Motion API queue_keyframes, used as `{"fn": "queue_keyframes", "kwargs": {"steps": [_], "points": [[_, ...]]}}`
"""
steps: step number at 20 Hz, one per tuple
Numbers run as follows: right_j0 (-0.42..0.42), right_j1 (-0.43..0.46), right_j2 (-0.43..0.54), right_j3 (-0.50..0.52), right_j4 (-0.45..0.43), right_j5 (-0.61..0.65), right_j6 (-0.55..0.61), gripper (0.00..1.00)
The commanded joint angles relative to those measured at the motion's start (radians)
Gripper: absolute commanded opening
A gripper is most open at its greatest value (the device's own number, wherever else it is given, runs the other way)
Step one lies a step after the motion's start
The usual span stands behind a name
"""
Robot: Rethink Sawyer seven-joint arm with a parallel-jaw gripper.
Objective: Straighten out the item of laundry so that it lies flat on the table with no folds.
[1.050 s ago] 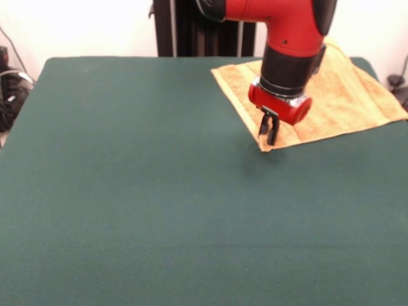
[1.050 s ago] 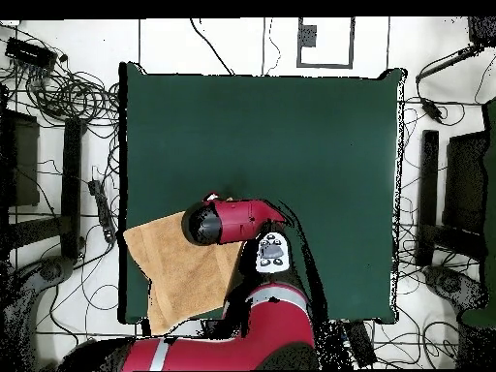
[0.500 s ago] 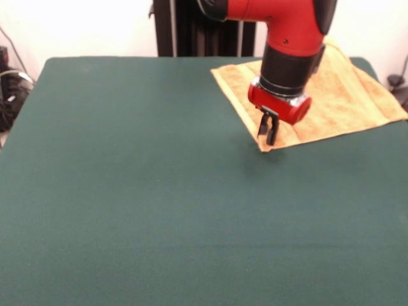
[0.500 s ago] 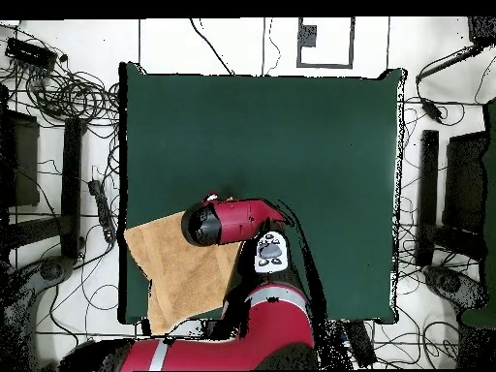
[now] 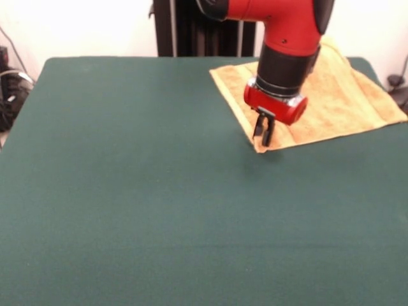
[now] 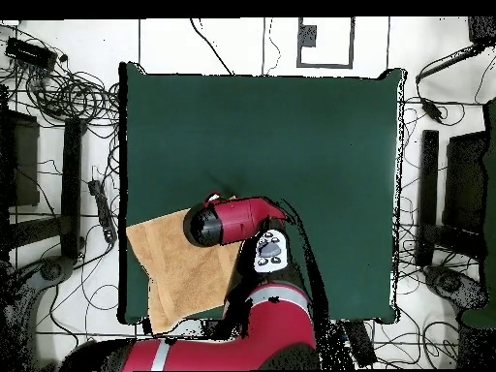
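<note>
The item of laundry [image 5: 338,102], a yellow-orange towel, lies at the far right of the green table [image 5: 140,191] in the front view. It is mostly spread out, and its far part is hidden behind the arm. My gripper [image 5: 263,137] points down at the towel's near corner, fingers close together and pinching the cloth's edge. In the overhead view the towel [image 6: 179,271] lies at the table's lower left, reaching the left edge. There the red wrist [image 6: 223,223] covers the gripper and the held corner.
Cables and stands [image 6: 58,97] lie on the floor around the table [image 6: 320,145]. The towel's right corner [image 5: 401,115] sits close to the table's right edge in the front view.
The gripper has shifted slightly left in the front view, and the towel's near corner and left edge have moved with it.
</note>
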Motion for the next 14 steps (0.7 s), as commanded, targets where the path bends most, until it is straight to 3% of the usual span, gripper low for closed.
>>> {"fn": "queue_keyframes", "kwargs": {"steps": [1,14], "points": [[-0.103,0.078,0.002,-0.072,-0.114,-0.047,-0.105,0.0],[-0.197,0.048,0.026,-0.09,-0.226,-0.04,-0.127,0.0]]}}
